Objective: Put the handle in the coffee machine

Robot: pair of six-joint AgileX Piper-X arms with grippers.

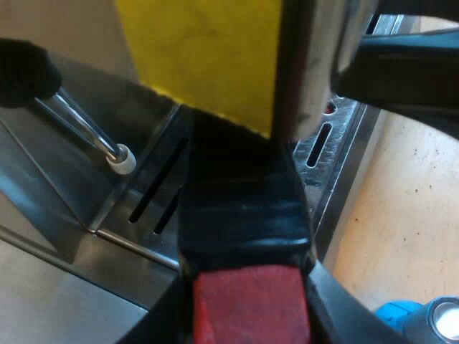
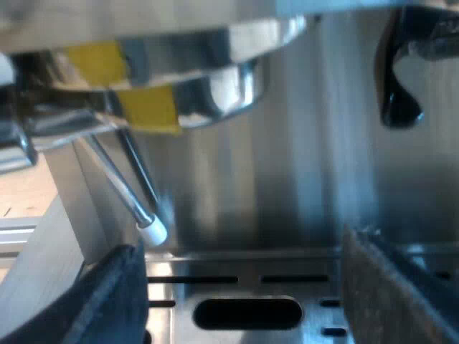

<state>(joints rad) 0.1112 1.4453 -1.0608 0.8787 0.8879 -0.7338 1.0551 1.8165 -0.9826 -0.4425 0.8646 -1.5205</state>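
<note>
My left jaws are closed on the handle (image 1: 240,208), one black finger (image 1: 341,308) on each side of it just ahead of its red end (image 1: 247,308). The dark grip runs out from between them toward a yellow-taped part (image 1: 208,57) at the espresso machine (image 2: 308,179). My right jaws stand wide apart with nothing in them, and the slotted drip tray (image 2: 247,276) shows in the gap between their fingers (image 2: 107,301). Above and ahead of the right jaws the metal holder (image 2: 215,93), banded with yellow tape (image 2: 147,107), sits close under the machine's front. The steam wand's white tip (image 2: 152,231) hangs just ahead of them. I judge this to be the fitting step: the holder is raised to its seat, but I cannot tell whether it is engaged or locked. The next move calls for pressing it up squarely and swinging the handle round without slipping off the grip or knocking the wand. A blue tamper (image 1: 401,315) stands on the table (image 1: 409,215) beside the left jaws.
</note>
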